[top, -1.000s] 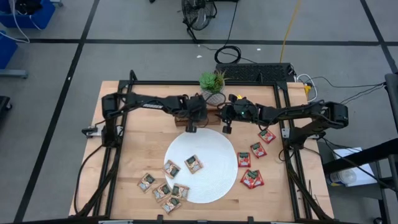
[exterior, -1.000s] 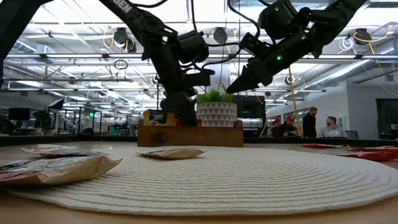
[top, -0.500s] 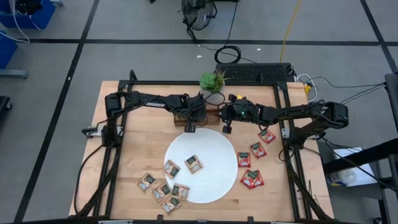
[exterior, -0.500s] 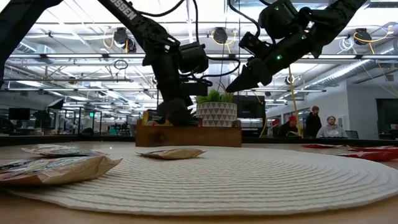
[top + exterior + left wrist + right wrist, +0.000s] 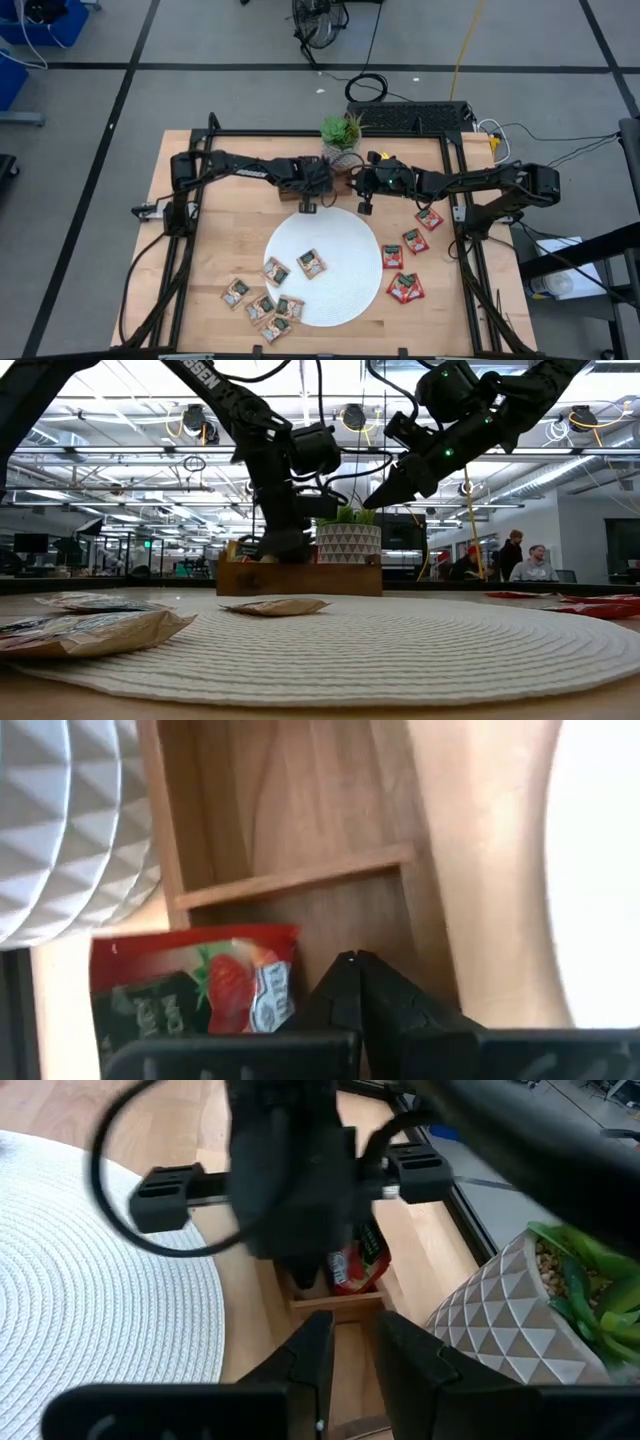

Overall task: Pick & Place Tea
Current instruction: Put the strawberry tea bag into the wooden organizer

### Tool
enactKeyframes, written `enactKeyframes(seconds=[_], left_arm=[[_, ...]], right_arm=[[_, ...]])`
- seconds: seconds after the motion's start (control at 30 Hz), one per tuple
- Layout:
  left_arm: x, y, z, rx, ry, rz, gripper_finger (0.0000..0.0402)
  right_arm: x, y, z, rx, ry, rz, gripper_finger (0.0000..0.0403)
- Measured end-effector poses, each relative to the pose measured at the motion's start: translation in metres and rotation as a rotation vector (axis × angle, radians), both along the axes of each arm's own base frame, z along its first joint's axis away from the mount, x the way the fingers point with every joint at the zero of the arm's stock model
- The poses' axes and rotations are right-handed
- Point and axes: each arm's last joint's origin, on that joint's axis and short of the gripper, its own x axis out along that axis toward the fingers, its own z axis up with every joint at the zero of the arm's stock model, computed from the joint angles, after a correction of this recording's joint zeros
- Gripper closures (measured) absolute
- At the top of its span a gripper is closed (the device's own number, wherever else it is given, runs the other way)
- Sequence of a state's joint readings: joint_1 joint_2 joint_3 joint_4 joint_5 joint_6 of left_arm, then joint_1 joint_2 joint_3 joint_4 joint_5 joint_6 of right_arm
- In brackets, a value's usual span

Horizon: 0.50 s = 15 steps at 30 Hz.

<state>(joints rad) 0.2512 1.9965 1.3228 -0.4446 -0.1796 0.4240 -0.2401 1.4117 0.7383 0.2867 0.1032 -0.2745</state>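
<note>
Both arms reach inward; left tool shut, over tray.

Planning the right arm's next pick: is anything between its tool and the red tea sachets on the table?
Nothing visible. The right tool hovers by the brown wooden tray; bare tabletop separates it from the red tea sachets.

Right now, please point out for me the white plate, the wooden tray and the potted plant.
white plate [image 5: 345, 255]: high view, a bare part right of its middle.
wooden tray [image 5: 300, 578]: low view, its front wall.
potted plant [image 5: 349, 543]: low view, the patterned white pot.
</note>
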Motion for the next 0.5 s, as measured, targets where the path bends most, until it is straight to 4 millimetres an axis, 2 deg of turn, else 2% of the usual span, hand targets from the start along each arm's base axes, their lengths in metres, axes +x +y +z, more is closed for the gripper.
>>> enactKeyframes(seconds=[0.2, 0.5], left_arm=[[0.004, -0.014, 0.000, -0.088, -0.018, -0.107, 0.0401], [0.004, -0.017, 0.000, -0.064, -0.017, -0.069, 0.0399]], right_arm=[[0.000, 0.000, 0.000, 0.000, 0.000, 0.000, 0.0342], [0.000, 0.000, 0.000, 0.000, 0.000, 0.000, 0.0342]])
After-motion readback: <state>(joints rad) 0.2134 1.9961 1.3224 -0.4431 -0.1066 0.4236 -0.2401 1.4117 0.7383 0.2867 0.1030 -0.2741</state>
